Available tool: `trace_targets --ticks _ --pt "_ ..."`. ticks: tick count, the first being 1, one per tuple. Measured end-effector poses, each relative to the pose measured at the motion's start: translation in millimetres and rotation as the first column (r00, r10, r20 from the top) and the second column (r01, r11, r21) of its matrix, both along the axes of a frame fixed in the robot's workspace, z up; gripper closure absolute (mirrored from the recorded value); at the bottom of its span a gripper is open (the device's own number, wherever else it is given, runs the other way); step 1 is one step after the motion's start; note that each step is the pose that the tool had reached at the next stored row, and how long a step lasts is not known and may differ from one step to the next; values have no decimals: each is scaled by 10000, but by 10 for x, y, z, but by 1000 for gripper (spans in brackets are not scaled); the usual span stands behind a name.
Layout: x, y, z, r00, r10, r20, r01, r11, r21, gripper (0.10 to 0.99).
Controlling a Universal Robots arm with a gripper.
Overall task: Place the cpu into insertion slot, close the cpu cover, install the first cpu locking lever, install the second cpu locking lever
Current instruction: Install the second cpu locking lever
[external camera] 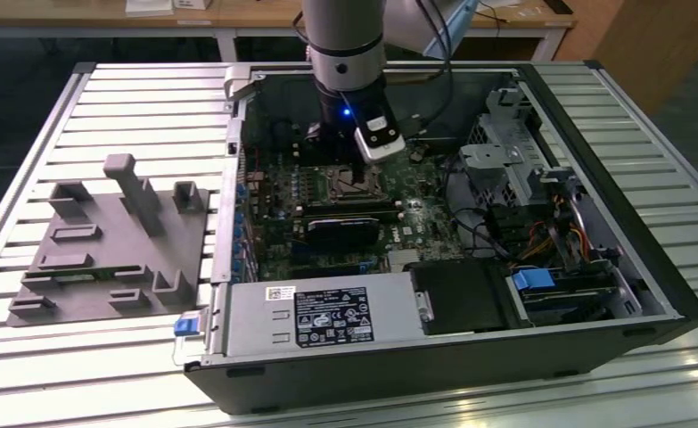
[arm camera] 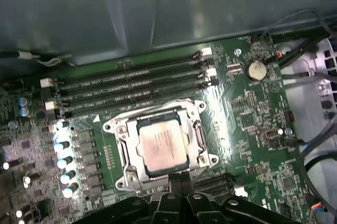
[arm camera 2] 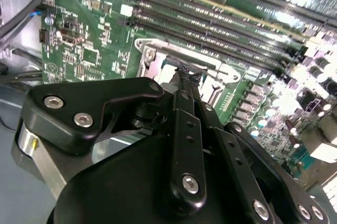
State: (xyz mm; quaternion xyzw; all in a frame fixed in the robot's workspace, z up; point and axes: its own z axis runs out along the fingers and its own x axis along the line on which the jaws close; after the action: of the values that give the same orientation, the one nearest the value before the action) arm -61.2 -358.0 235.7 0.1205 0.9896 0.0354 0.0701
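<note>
Currently cpu (arm camera: 163, 147) seated in insertion slot (arm camera: 196, 134) on motherboard (arm camera: 253, 118), cpu cover (arm camera: 160, 117) closed around it. Gripper (arm camera: 176, 179) poised at socket edge, fingers (arm camera 2: 184, 79) clenched together, grasping nothing. Memory slots (arm camera: 131, 84) beside socket.

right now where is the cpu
The cpu sits in the insertion slot on the motherboard, beside the long memory slots in the first wrist view, with the gripper at the socket's edge.
</note>
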Motion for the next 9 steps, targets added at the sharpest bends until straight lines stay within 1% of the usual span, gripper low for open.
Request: trace_targets --ticks 6,9 --pt "0 -83 0 10000 0 0 0 10000 -1 980" --pt "0 -112 0 10000 1 0 -1 10000 -1 980"
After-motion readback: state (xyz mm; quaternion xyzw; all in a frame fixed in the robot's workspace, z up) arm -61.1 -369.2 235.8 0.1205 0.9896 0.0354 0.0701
